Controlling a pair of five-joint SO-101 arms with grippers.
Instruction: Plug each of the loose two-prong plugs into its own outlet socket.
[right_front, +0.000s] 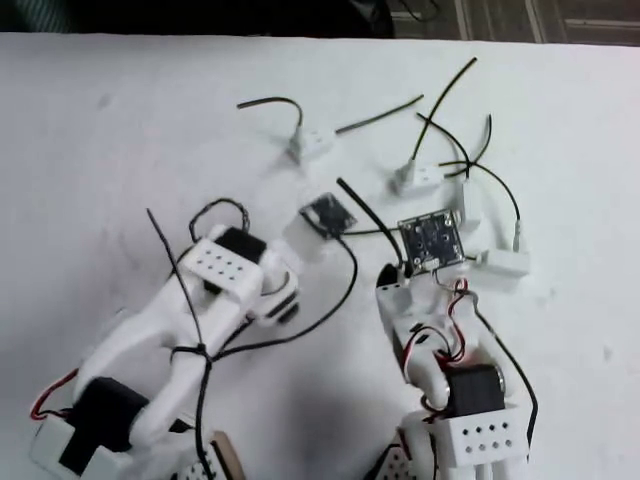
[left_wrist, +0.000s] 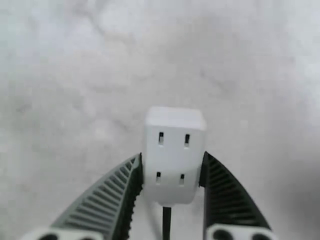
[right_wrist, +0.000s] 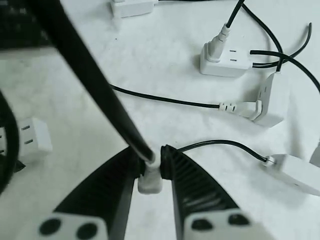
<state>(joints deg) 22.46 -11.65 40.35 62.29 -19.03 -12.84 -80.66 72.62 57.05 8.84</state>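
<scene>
In the high view the left arm is lying across the white table (right_front: 100, 130) and reaching toward 2 o'clock. A white rectangular plastic outlet block (right_front: 298, 238) is sitting at its tip, just at 9 o'clock of the table's middle. In the left wrist view the left gripper (left_wrist: 172, 167) is clamping this outlet block (left_wrist: 175, 150) by its 2 long sides between ribbed fingers (left_wrist: 117, 192). The block's long axis is running straight out along the fingers. Its free end is pointing away from the wrist, and its face with 2 pairs of slots is turned up toward the camera. A thin black cord (left_wrist: 166, 222) is leaving its near end and is being cut off at the picture's edge.

At 12 o'clock a second white outlet (right_front: 310, 143) is lying with dark cords. At 2 o'clock a plugged white outlet (right_front: 415, 177) is carrying a seated plug.

At 4 o'clock the right arm is pointing toward 12 o'clock. In the right wrist view the right gripper (right_wrist: 152, 162) is pinching a small white two-prong plug (right_wrist: 149, 184). The prongs are hidden, so I cannot tell which way they are pointing. Its thick black cable (right_wrist: 95, 85) is slanting toward 11 o'clock in the high view, where the wrist camera board (right_front: 432, 237) is covering the plug.
</scene>
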